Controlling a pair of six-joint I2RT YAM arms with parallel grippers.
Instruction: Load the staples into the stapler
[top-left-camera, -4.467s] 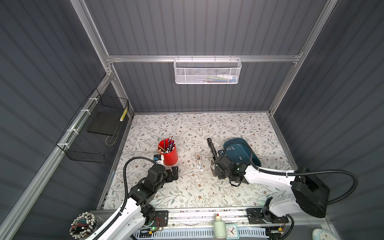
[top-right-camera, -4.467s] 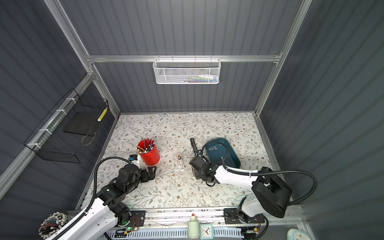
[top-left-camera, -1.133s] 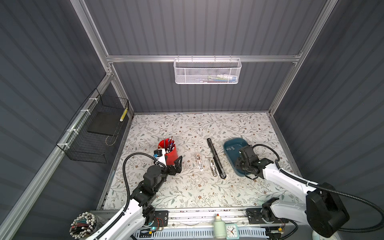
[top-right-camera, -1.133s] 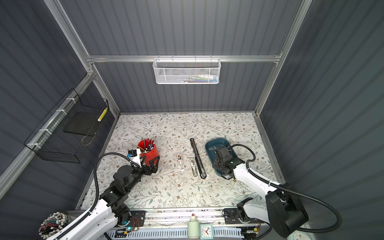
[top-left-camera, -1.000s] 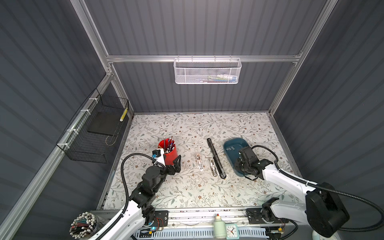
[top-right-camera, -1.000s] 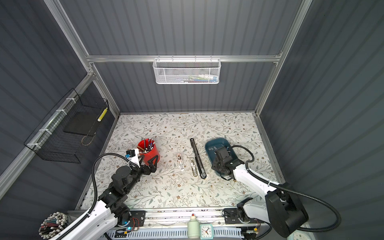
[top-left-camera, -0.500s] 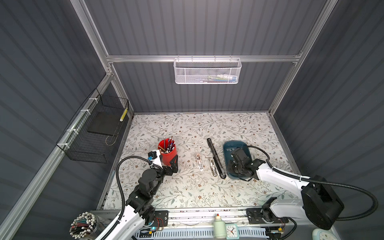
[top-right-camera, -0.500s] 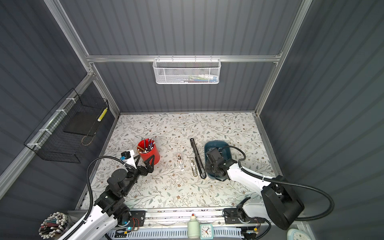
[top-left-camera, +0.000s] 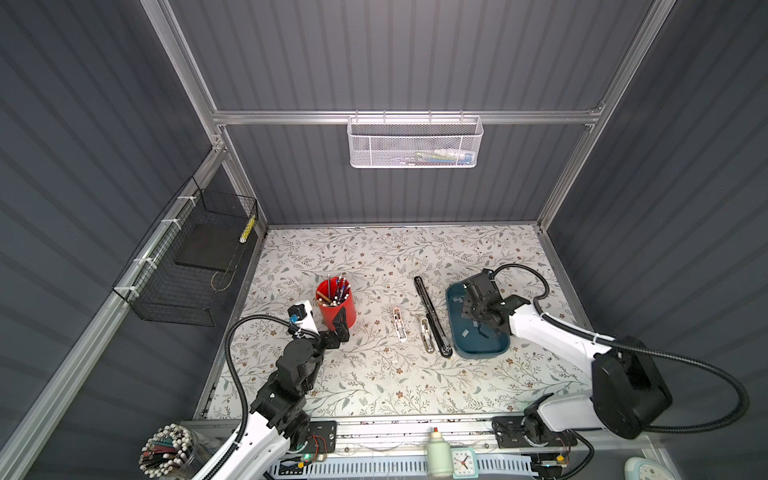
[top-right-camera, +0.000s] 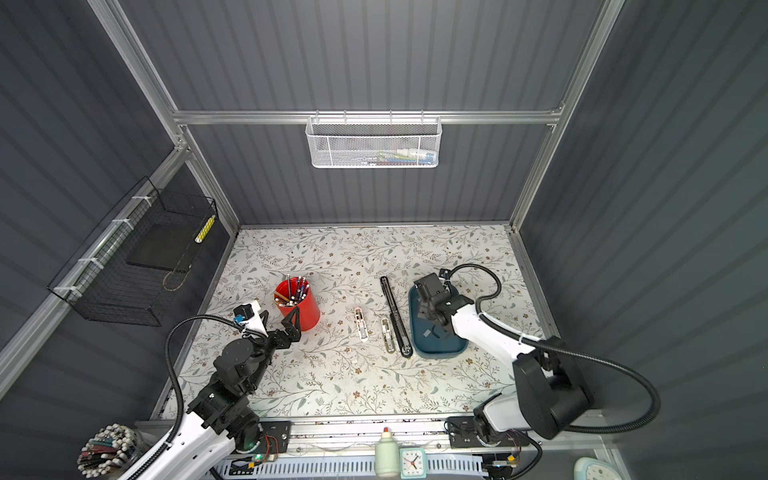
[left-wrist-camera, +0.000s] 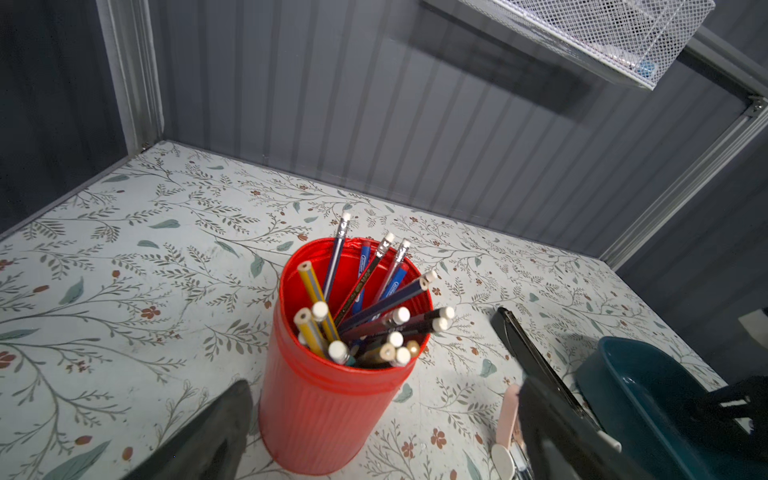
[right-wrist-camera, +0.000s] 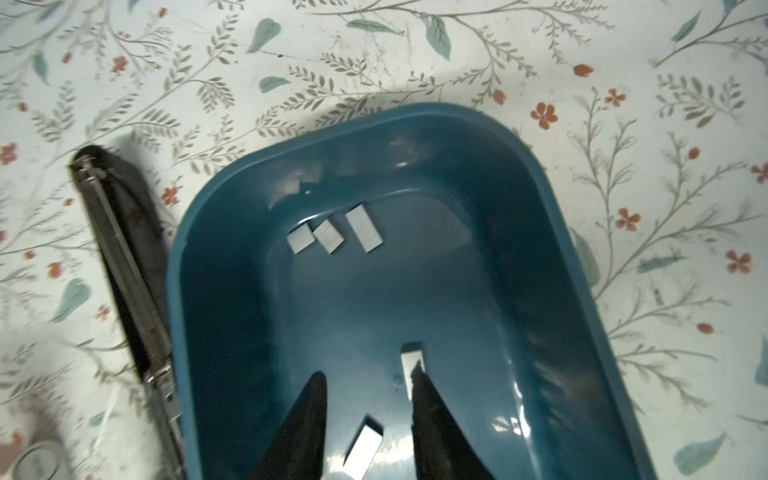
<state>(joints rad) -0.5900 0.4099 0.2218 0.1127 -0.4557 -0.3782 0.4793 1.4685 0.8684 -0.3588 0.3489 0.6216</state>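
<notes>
On the left near part of the worktop (top-left-camera: 374, 374), the left gripper (top-left-camera: 327, 328) has its fingers spread wide and holds nothing. They reach toward the near side of a red cup (top-left-camera: 336, 311). The left wrist view shows the cup (left-wrist-camera: 328, 407) between the two dark fingers and full of pencils with their eraser ends up, detail that is too small to read in the top views. Further right, two pale slim pieces (top-left-camera: 399, 324) lie side by side near the middle. Just beside them the black stapler (top-left-camera: 432, 316) lies opened out flat, running from near to far along the left side of a blue tray (top-left-camera: 482, 355). The right gripper (right-wrist-camera: 368, 374) reaches down into that tray. In both top views the arm hides most of it, but the right wrist view shows its fingers (right-wrist-camera: 432, 415) a little apart and clamped on nothing. The staples (right-wrist-camera: 363, 228) all lie on the tray floor. Three short grey strips sit together at the far end, one (right-wrist-camera: 411, 365) lies against a fingertip, and one (right-wrist-camera: 363, 451) lies loose between the fingers. In a top view only a few grey flecks (top-left-camera: 465, 331) can be made out. A white mesh basket (top-left-camera: 415, 145) hangs on the back wall.
</notes>
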